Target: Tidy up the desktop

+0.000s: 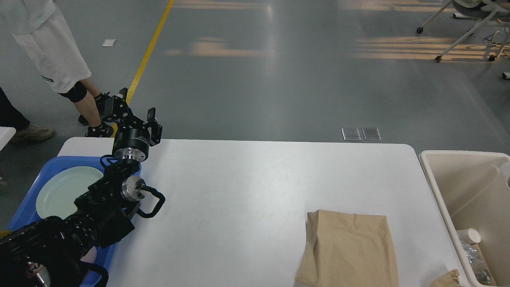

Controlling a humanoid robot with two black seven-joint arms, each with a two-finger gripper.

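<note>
The white desktop fills the middle of the head view. A flat brown paper bag lies on it at the front right. A scrap of crumpled brown paper sits at the front right edge. My left gripper is raised above the desktop's far left corner. Its two fingers are spread apart and hold nothing. It is far from the bag. My right arm is out of view.
A blue tray holding a pale plate sits at the left edge, under my left arm. A beige bin with a paper cup and wrappers stands to the right. People's legs are beyond the far left corner.
</note>
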